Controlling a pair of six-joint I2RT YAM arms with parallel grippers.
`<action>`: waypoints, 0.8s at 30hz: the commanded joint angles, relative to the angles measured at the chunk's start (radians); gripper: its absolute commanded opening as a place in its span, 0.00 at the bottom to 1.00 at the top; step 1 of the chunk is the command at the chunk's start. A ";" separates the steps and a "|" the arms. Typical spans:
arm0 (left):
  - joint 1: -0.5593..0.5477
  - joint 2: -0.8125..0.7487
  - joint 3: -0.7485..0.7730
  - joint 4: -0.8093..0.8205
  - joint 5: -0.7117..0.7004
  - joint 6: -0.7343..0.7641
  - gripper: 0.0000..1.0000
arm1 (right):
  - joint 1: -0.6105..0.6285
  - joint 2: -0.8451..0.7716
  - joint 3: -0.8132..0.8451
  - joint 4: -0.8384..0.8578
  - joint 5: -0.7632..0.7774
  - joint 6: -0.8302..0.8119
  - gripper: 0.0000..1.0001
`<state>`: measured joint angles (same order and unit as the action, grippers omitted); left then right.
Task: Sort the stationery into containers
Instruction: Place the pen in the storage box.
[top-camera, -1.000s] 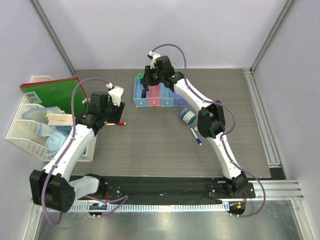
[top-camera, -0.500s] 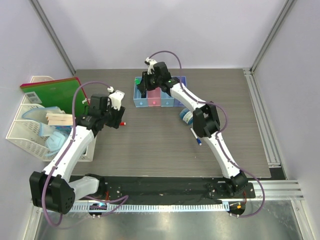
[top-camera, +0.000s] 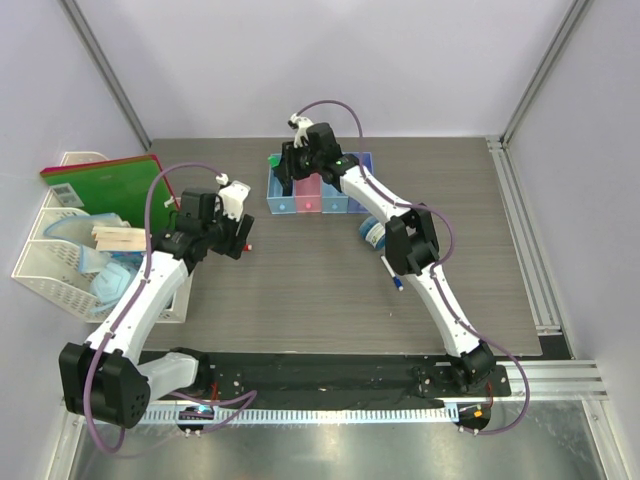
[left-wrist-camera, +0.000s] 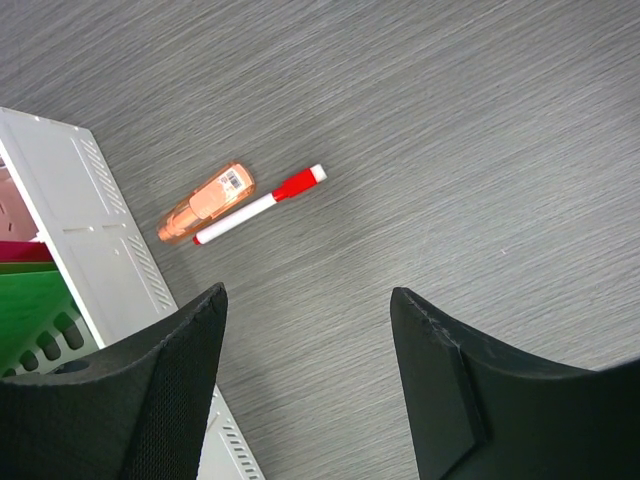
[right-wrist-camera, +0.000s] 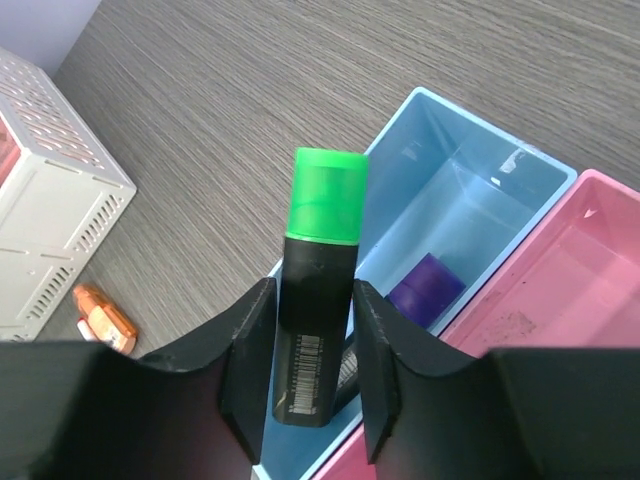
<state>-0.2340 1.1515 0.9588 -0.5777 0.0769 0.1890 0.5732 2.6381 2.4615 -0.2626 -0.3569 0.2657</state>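
Right wrist view: a black highlighter (right-wrist-camera: 318, 300) with a green cap sits tight in the right claw (right-wrist-camera: 312, 372).
Right claw: clenched on the highlighter, with one black finger pressed on each side of its body.
Where the highlighter is: over the left wall of the light blue bin (right-wrist-camera: 470, 160), with the green cap pointing away from the claw. I cannot tell if it touches the bin.
Inside the light blue bin: a purple-ended highlighter (right-wrist-camera: 425, 288) lies on the bottom.
Pink bin (right-wrist-camera: 590, 270): joined to the right side of the light blue bin.
Row of bins (top-camera: 310, 203): four joined bins at the far side of the desk (top-camera: 300, 290). The light blue bin under the claw is the one at the left end.
Blue jar (top-camera: 374, 235): on the desk, just in front of the right end of the row.
Blue-capped marker (top-camera: 393, 273): lies flat on the desk, near the jar.
Left claw (left-wrist-camera: 310, 385): released, fingers wide apart with nothing between them, up above the desk.
Red-capped marker (left-wrist-camera: 258, 205): lies flat on the desk on the left side, well apart from the bins.
Orange tube (left-wrist-camera: 205, 203): lies right beside the red-capped marker.
White mesh organiser (left-wrist-camera: 90, 230): stands near the orange tube, at the left edge of the desk.
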 joint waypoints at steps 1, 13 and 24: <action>0.005 -0.006 0.021 0.021 0.024 0.006 0.68 | 0.007 -0.044 0.037 0.013 0.006 -0.043 0.43; 0.005 0.045 0.092 0.068 -0.017 -0.003 0.68 | -0.009 -0.162 0.031 -0.122 0.151 -0.147 0.47; 0.005 0.367 0.392 0.160 -0.048 -0.054 0.68 | -0.147 -0.492 -0.377 -0.233 0.453 -0.355 0.47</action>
<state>-0.2337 1.4357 1.2308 -0.4850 0.0437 0.1635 0.4995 2.2585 2.1487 -0.4561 -0.0422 -0.0055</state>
